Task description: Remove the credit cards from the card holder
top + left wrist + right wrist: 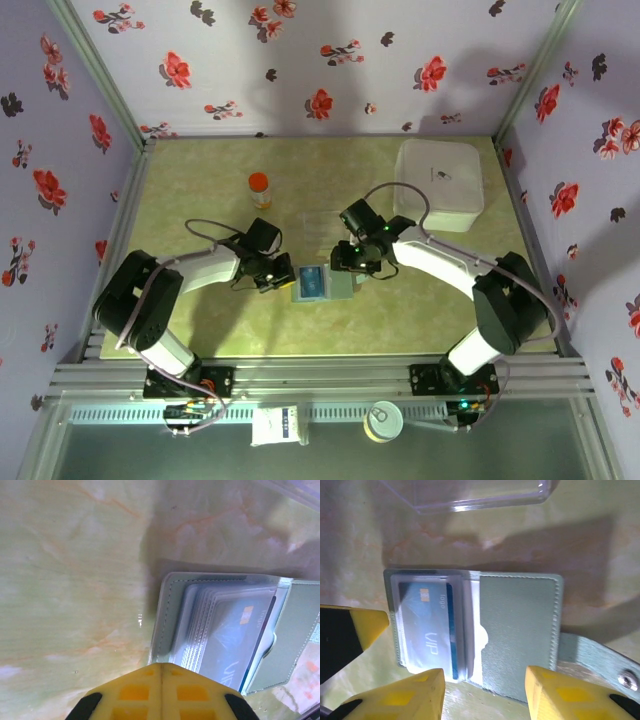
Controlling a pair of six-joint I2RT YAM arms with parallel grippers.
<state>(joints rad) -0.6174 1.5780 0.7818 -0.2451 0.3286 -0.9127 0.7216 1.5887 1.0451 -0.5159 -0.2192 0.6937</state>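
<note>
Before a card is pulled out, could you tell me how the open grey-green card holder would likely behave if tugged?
The soft grey-green stitched card holder looks thin, so it would probably flex rather than stay stiff. Lying open on the smooth marbled table, it may well slide unless pinned. Its glossy clear sleeve over the blue card is probably slippery.

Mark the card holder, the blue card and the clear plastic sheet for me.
card holder (pixel 520 630): right wrist view, its plain right panel.
blue card (pixel 427 625): right wrist view, middle of its printed face.
clear plastic sheet (pixel 470 492): right wrist view, near its lower edge.
</note>
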